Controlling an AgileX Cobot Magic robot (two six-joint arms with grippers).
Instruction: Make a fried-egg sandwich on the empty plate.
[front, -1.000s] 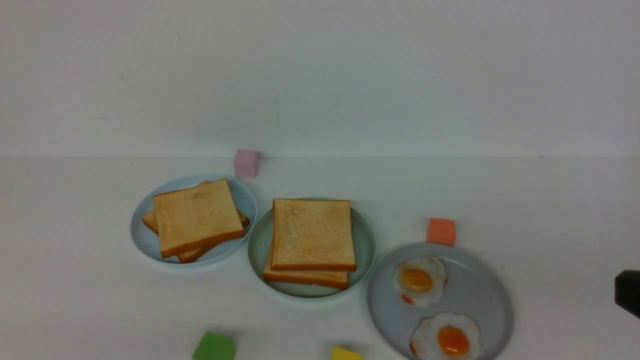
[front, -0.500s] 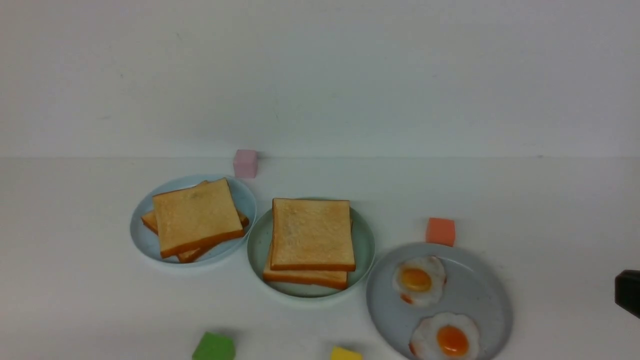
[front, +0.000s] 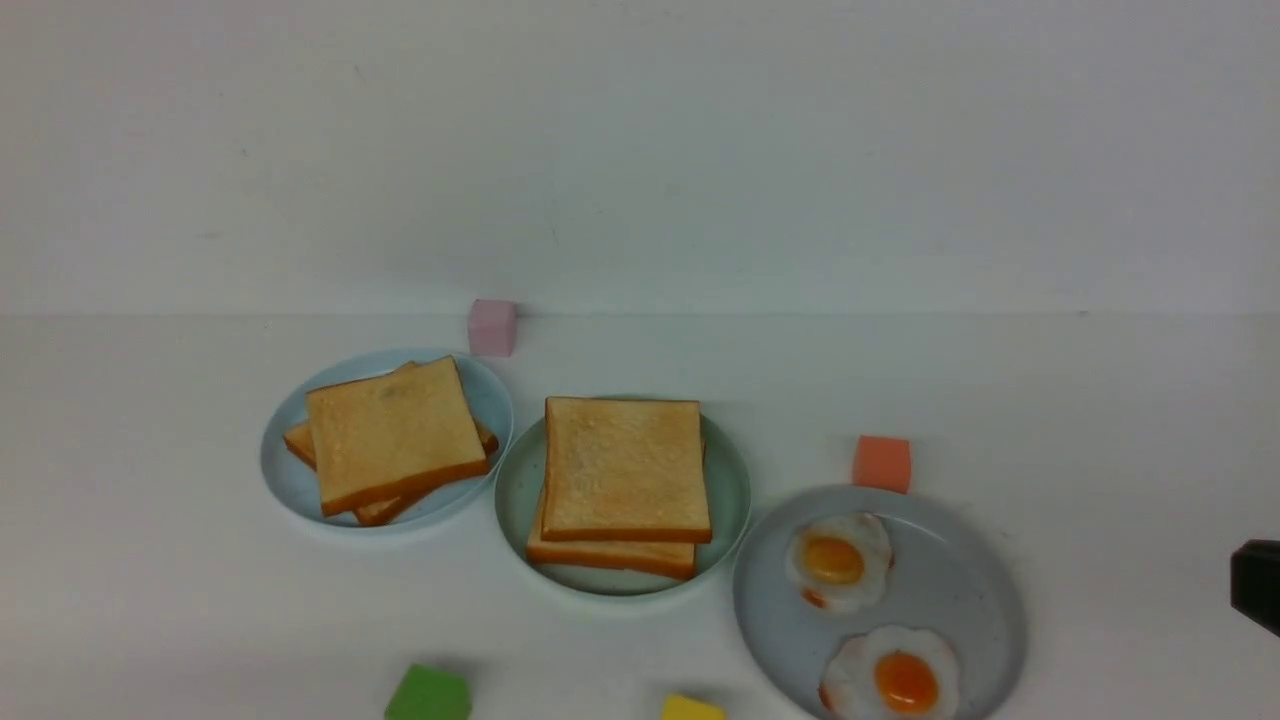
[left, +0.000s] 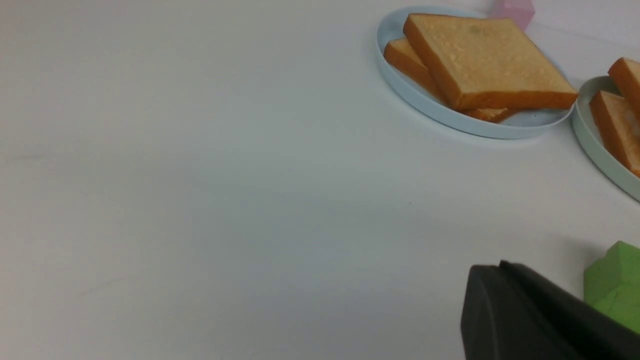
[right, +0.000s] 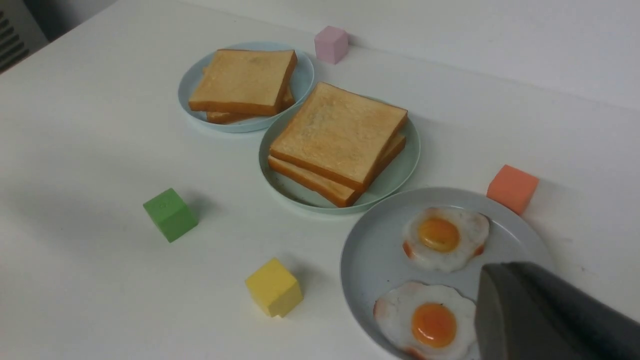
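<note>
Partly cropped — the green block (front: 428, 693), the lower egg (front: 893, 674).

The table (front: 1120, 420) is viewed from above its near edge, facing the wall (front: 640, 150). Nearer, downward-angled views are given from both wrists; the pale-blue plate (left: 492, 131) is shared by all three.
</note>
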